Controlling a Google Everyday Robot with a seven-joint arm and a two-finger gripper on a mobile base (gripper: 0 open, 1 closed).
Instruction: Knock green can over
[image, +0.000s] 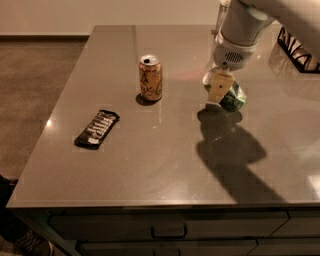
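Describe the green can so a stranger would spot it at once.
Start at the grey table and look right of centre, where the robot's gripper hangs low over the surface. The green can shows in the gripper, tilted off upright. It is dark green and leaning, unlike the upright orange can further left.

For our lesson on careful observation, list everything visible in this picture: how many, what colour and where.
green can: one, green, right of centre above the table, in the gripper, seemingly tipped.
orange can: one, orange-gold, upright, towards the back middle of the table.
snack bar: one, dark wrapper, lying flat near the left edge.
wire rack: one, black, far right corner, partly cut off.
table: one, grey, drawers below.
gripper: one, pale, low over the table holding the green can.
arm: one, whitish, upper right.
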